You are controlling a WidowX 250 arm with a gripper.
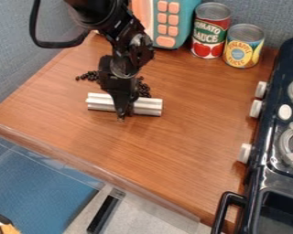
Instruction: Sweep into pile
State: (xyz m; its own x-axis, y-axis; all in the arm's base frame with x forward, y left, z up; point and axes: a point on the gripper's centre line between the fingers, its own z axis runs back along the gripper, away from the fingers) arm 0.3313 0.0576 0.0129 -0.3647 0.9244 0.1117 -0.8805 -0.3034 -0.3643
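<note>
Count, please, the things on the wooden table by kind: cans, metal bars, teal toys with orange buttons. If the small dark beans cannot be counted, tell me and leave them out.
Cans: 2 (red can, yellow-and-blue can)
Metal bar: 1
Teal toy: 1
Dark beans: not countable, partly hidden
Total without beans: 4

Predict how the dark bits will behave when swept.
The dark bits look small, rounded and loose, so they will probably roll and scatter. Spread on both sides of the hand, some could slip past the ends of the silver bar. Each looks tiny, so likely light.
</note>
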